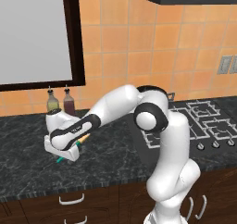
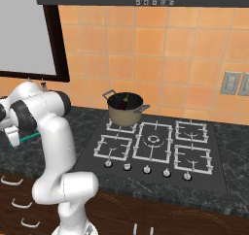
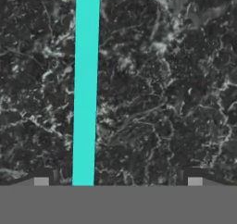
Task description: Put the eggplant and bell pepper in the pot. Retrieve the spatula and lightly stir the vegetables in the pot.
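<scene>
1. The gripper (image 3: 118,181) was observed low over the dark bench (image 1: 28,163), left of the hob, with jaws spread wide and nothing clamped.
2. The spatula (image 3: 86,86) was noted lying on the bench between the fingertips, nearer the left one, untouched.
3. The pot (image 2: 125,109) was found on the hob's rear-left burner, the eggplant (image 2: 124,101) inside it.

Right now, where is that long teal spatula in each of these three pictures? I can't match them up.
Left base view: the spatula lies on the dark counter at lower left, mostly hidden under the robot's hand, its teal end poking out.
Right base view: a short teal piece at the far left edge, beside the arm.
Hand view: its handle runs top to bottom, left of centre.
Shared landmark: the speckled counter beneath it.
</scene>
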### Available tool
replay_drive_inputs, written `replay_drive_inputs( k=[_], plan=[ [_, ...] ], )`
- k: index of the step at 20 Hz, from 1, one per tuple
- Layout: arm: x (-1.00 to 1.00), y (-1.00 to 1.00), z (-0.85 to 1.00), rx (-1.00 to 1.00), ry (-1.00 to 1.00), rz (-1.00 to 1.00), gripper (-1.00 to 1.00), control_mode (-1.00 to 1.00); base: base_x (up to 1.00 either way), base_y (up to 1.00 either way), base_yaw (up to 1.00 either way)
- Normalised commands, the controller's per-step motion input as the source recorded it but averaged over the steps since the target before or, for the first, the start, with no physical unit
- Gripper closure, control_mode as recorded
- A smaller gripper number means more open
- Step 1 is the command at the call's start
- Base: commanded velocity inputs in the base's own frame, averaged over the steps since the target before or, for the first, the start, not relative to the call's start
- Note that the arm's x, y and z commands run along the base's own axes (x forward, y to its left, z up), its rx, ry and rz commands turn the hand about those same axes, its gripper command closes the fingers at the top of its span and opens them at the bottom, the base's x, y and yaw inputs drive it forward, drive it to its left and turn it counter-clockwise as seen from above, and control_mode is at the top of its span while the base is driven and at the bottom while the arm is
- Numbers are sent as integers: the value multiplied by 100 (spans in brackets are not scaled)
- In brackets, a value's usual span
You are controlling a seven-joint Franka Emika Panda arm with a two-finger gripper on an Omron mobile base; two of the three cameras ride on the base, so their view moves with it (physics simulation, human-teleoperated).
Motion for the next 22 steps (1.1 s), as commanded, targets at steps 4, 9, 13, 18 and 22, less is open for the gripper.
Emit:
replay_drive_inputs(
  k=[4, 9, 13, 18, 22],
  plan=[
    [4, 3, -6, 0, 0, 0, -100, -100, 0, 0, 0],
    [8, 6, -1, 0, 0, 0, -100, -100, 0, 0, 0],
    [10, 6, -11, 0, -2, 0, -100, -100, 0, 0, 0],
    [2, 10, -21, 2, -11, 0, -100, -100, 0, 0, 0],
    [0, 6, -17, 1, -3, 0, -100, -100, 0, 0, 0]
  ],
)
